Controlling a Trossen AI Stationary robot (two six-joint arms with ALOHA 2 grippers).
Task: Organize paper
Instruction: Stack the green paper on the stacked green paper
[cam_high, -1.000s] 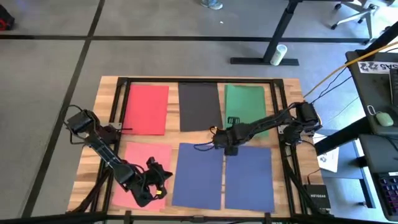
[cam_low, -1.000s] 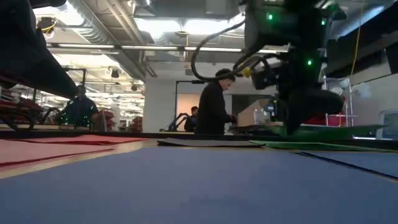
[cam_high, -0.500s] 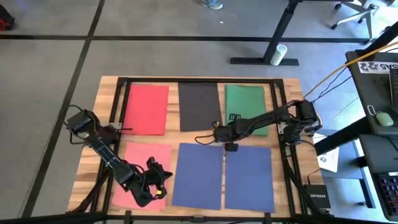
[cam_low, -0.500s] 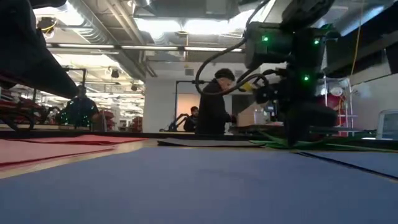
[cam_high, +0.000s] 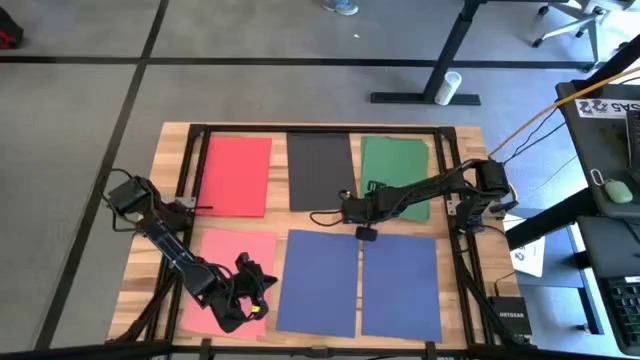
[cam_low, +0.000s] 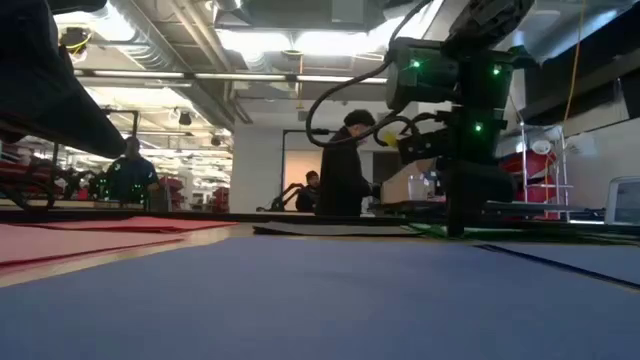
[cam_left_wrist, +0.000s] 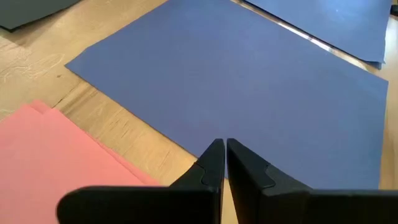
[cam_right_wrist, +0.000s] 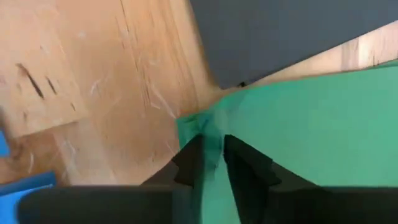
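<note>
- Overhead view: six thin matte rectangular paper sheets lie flat in two rows on the pale wooden table (cam_high: 165, 200). The far row runs red sheet (cam_high: 236, 175), black sheet (cam_high: 320, 170), green sheet (cam_high: 392, 172); the near row runs pink sheet (cam_high: 228, 272) and two blue sheets (cam_high: 320, 282) (cam_high: 400, 288) side by side. All have their long axes running from near edge to far edge. The right gripper (cam_high: 350, 212) reaches in from the right side to the green sheet's near left corner, beside the black sheet's near right corner. The left gripper (cam_high: 252, 290) waits low over the pink sheet's near right part, well apart from the green one.
- Table-level view: the right arm's dark wrist with green lights (cam_low: 455, 85) comes down to the green sheet's edge (cam_low: 520, 233) in the far row; a person (cam_low: 345, 165) stands in the room behind.
- Left wrist view: the left fingers (cam_left_wrist: 211, 165) are pressed together on nothing, above the seam between pink and blue paper.
- Right wrist view: the right fingers (cam_right_wrist: 189, 162) pinch the green sheet's corner, which is puckered between them; the black sheet's corner lies just beyond, with bare wood between.
- Judgement: the green sheet stretches away from the pinched corner toward the table's far right, so the right arm is the one placed to slide or lift it.
</note>
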